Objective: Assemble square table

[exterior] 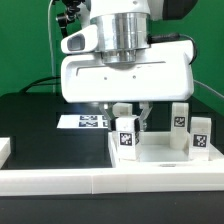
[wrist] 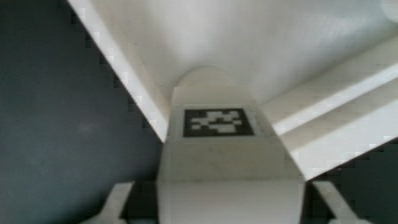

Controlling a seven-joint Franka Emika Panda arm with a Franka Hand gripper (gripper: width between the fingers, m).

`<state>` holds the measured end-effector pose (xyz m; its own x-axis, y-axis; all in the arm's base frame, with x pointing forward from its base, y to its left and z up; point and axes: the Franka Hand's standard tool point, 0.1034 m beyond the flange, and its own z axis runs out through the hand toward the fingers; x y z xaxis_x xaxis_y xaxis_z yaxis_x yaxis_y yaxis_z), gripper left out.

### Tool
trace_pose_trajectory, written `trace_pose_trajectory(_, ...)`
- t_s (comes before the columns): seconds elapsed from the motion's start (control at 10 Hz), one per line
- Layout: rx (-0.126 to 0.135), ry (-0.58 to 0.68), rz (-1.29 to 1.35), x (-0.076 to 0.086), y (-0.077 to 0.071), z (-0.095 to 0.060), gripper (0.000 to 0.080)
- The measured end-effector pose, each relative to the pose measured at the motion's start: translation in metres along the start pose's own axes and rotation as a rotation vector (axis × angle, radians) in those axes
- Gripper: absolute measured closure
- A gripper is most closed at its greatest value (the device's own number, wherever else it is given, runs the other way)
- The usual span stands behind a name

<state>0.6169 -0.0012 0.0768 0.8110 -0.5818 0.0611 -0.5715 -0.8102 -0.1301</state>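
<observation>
Tool [exterior: 133, 112] clenched on a short white tagged leg [wrist: 221, 150], long axis upright. Directly beneath: the white square tabletop [exterior: 160, 152], rim raised, lying on the black table [exterior: 35, 115] at near right. Two more legs [exterior: 180, 118] already upright along its right side. Marker board [exterior: 88, 122] flat behind, left. White border wall [exterior: 110, 183] nearest.

White arm, boxy hand

The gripper [exterior: 133, 112] has a wide, rounded white housing, glossy and plain, topped by a ribbed silvery-grey cylindrical flange with a black cable beside that flange. Below the housing hang two short fingers [exterior: 146, 113], pale with dark inner edges. In the wrist view their light-grey tips show blurred.
</observation>
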Motion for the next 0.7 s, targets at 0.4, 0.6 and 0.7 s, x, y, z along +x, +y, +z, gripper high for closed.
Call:
trace_pose_trajectory(0.4, 0.001, -0.017, 0.314, 0.0002, 0.0017, -0.0003, 0.0509)
trace_pose_trajectory(0.6, 0.004, -0.019, 0.454, -0.0003, 0.001, -0.0003, 0.0509)
trace_pose_trajectory(0.7, 0.009, -0.023, 0.497, 0.0, 0.0012, -0.0003, 0.0509)
